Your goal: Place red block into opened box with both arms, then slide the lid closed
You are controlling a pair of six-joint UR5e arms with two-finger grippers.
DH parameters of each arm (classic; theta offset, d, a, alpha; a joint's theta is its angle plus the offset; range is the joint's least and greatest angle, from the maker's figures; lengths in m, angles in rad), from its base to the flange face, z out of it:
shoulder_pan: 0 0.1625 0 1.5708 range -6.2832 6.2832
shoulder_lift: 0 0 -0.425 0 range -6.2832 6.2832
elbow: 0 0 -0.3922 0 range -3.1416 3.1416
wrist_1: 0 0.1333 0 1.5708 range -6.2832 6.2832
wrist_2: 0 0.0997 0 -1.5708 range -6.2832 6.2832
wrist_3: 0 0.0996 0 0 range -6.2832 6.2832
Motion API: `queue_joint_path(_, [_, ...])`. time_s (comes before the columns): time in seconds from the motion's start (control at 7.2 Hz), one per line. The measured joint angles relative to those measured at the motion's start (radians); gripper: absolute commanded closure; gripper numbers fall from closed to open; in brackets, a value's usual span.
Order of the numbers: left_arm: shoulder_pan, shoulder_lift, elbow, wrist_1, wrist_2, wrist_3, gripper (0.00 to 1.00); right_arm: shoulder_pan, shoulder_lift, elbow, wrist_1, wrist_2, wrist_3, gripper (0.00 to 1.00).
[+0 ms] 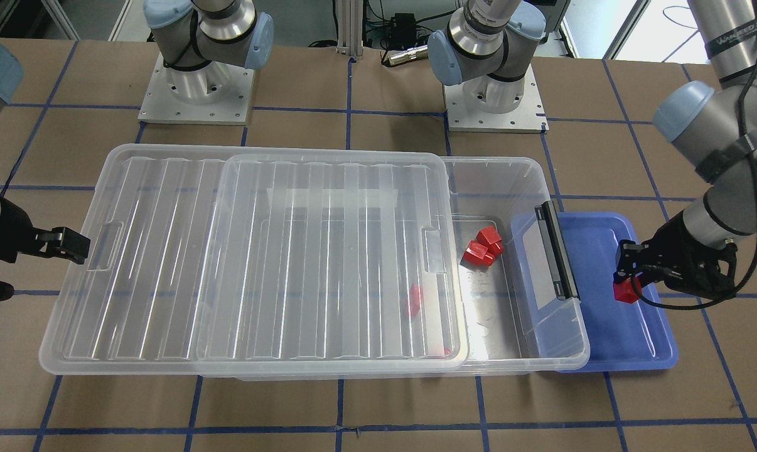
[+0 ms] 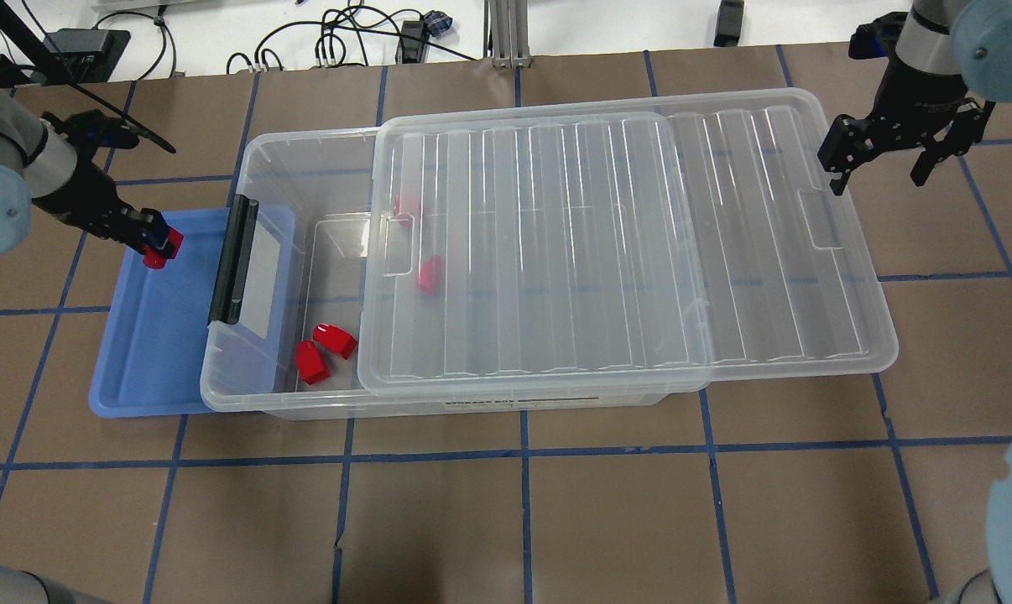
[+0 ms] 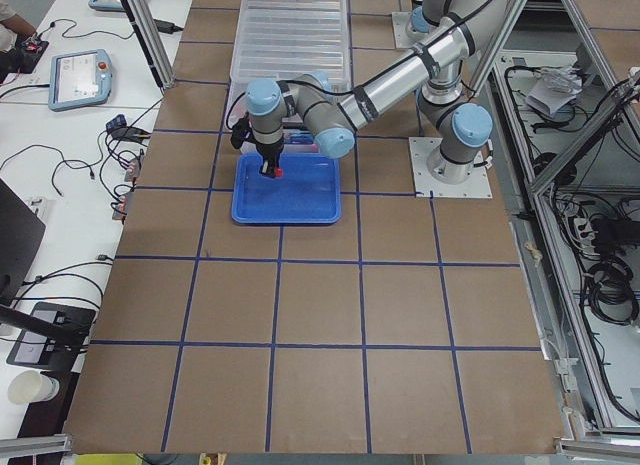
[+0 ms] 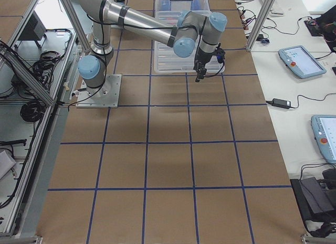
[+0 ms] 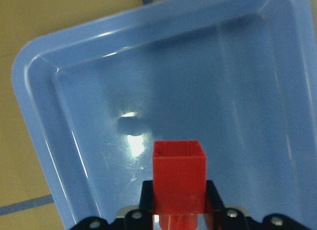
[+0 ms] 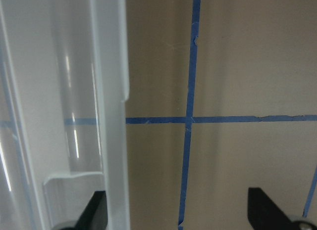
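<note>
My left gripper (image 2: pixel 158 246) is shut on a red block (image 5: pixel 178 175) and holds it above the blue tray (image 2: pixel 137 361), just outside the box's black-bar end (image 2: pixel 233 260). The clear box (image 2: pixel 305 147) stands open at that end. Its ribbed lid (image 2: pixel 623 243) is slid partway off and overhangs the far end. Four more red blocks (image 2: pixel 326 346) lie in the box, two of them under the lid. My right gripper (image 2: pixel 882 172) is open at the lid's overhanging short end (image 6: pixel 111 116), whose rim sits just inside one finger (image 6: pixel 94 212).
The blue tray (image 1: pixel 629 339) is tucked partly under the box's black-bar end. Both arm bases (image 1: pixel 196 94) are bolted behind the box. Brown table with blue tape lines (image 2: pixel 523 457) lies in front. Cables run along the far edge (image 2: pixel 346 33).
</note>
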Motion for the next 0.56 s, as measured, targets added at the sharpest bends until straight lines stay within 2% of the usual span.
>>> queue_joint_path(0.28, [-0.067,0.063,0.053,-0.101,-0.029,-0.144,0.92,-0.030,0.000,-0.001,0.000,-0.003,-0.050,0.00])
queue_joint_path(0.56, [-0.201,0.118,0.058,-0.121,0.006,-0.348,0.92,-0.051,0.003,-0.001,-0.001,-0.004,-0.088,0.00])
